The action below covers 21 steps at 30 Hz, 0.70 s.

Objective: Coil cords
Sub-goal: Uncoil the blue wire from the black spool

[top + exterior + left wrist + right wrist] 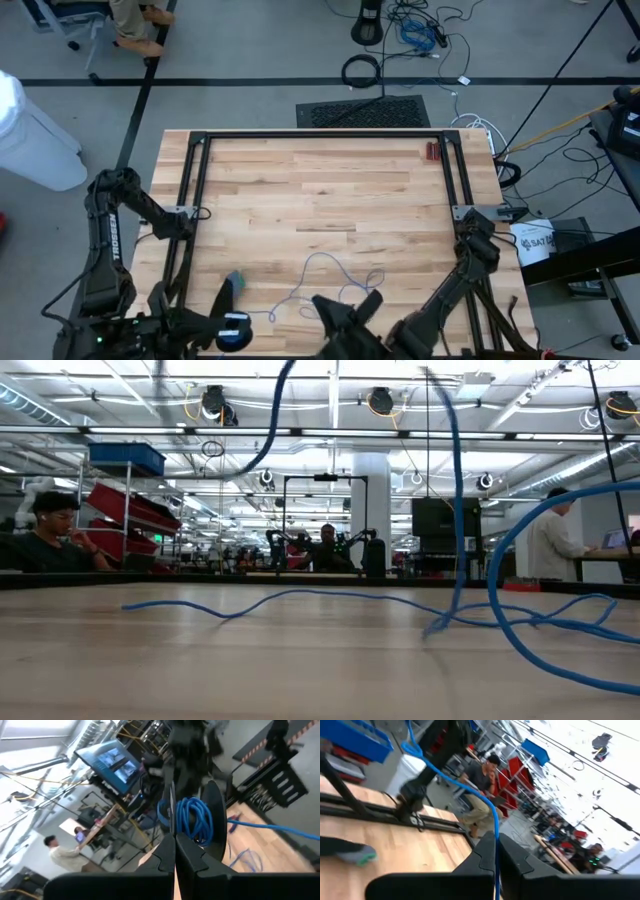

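Observation:
The thin blue cord (325, 272) lies in loose loops on the wooden table near its near edge. In the low view (300, 598) some strands lie on the table and others rise off it. My left gripper (238, 322) is at the near left, shut, with several turns of the cord (194, 820) wound on a spool at its fingers. My right gripper (350, 310) is at the near middle, shut on the cord (494, 845). The plug end does not show. My left gripper has a black spool with cord turns (196, 822) wound on it, at the fingertips. One strand (270, 827) runs off from the spool toward the table. Whether the shut fingers also pinch a strand is hidden by the fingers. My right gripper pinches a single strand of the cord (495, 851) between its two fingers. The strand runs up and away from the fingertips (445, 772), lifted clear of the table.
A black frame (320, 135) runs round the table's far, left and right sides. A small red object (432, 151) lies at the far right corner. A dark thing with a green end (236, 282) sits by my left gripper. People sit beyond the table.

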Available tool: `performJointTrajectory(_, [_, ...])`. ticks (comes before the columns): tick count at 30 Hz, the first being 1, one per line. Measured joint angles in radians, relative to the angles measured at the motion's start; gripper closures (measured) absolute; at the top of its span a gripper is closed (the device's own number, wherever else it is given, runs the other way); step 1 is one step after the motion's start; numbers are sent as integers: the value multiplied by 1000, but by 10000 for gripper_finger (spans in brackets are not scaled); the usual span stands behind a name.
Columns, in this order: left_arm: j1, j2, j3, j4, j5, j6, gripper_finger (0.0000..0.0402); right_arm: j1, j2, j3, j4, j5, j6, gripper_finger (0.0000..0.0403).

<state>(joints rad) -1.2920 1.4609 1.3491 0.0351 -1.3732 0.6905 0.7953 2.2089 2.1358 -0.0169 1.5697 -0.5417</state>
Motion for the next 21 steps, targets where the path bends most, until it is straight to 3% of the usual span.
performJointTrajectory(8, [33,0,0,24,20,4,401,-76,1,0,-410,-10,450,403])
performJointTrajectory(12, [76,0,0,64,40,3,401,-108,1,0,-578,-141,643,400])
performJointTrajectory(16, [120,0,0,69,10,-13,401,-130,1,0,-644,-231,769,394])
performJointTrajectory(21, [169,0,0,71,-49,-56,401,-120,1,0,-603,-272,792,365])
